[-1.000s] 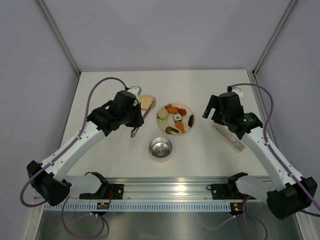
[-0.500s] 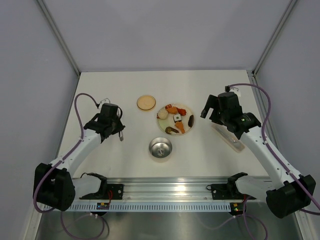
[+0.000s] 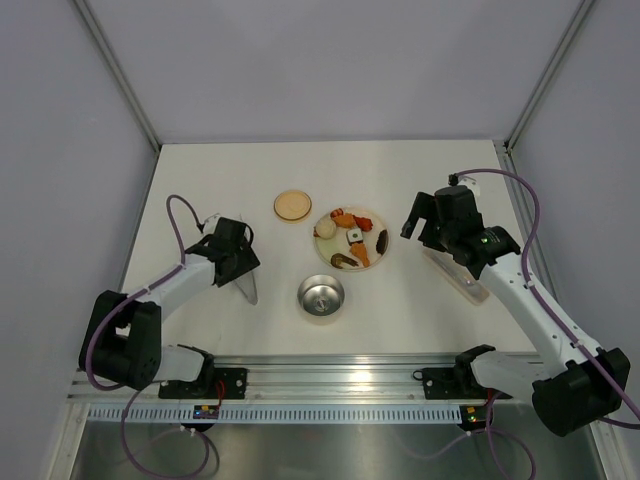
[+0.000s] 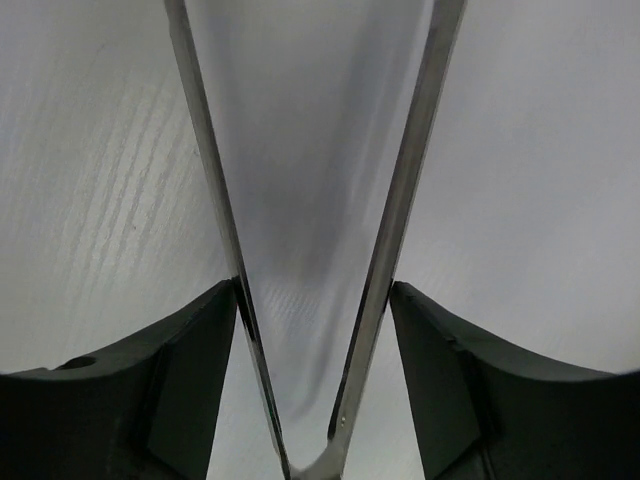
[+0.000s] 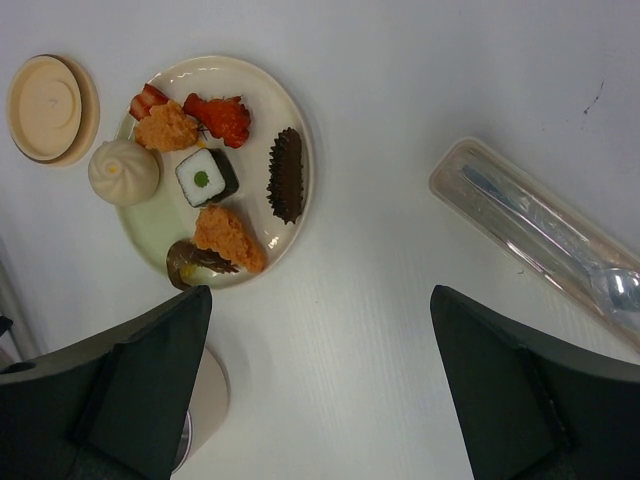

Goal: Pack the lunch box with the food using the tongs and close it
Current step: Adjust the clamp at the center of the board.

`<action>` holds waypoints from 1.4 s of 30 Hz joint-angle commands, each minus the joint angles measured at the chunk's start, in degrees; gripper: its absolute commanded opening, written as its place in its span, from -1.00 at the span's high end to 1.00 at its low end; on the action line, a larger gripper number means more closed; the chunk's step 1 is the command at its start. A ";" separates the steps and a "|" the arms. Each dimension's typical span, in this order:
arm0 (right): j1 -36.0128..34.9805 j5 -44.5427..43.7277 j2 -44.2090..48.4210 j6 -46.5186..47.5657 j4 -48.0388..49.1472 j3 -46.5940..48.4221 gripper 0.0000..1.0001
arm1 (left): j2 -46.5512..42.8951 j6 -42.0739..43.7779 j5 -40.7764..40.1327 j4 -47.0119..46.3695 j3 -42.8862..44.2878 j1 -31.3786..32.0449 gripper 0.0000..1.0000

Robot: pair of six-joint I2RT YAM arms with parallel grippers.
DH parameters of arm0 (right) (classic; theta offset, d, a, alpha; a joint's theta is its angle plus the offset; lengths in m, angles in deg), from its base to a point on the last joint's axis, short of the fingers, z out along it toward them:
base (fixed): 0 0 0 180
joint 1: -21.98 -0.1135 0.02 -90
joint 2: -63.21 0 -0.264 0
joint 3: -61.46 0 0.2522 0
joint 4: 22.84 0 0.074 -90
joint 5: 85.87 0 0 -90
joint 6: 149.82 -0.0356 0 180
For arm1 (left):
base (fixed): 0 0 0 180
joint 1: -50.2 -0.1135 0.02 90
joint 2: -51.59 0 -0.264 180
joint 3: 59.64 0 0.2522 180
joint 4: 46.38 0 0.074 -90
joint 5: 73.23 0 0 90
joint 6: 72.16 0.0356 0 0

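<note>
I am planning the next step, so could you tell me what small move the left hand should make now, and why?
Probably swing the left hand toward the plate, bringing the tongs over one piece of food. The tongs sit spread open between its fingers, the lunch box is empty, and every piece lies on the plate.

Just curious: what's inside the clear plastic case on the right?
A silver spoon lies in the clear case. From above, the right arm covers part of it.

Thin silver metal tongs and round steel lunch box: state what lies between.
Bare white table only, between the tongs and the lunch box; the top view shows it.
</note>
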 commanded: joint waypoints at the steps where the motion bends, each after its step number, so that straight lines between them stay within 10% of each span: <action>1: -0.10 0.87 -0.31 1.01 2.28 -0.27 -0.99 | 2.23 0.24 -2.64 -0.44 2.98 -0.12 -0.45; 9: -0.10 1.22 -0.83 1.10 2.98 -0.53 -0.99 | 6.89 3.23 -5.89 5.18 8.78 2.77 -0.98; 42: -0.10 1.40 -1.89 2.24 3.94 -0.45 -0.99 | 14.44 -0.38 -5.72 1.75 5.88 2.96 -0.76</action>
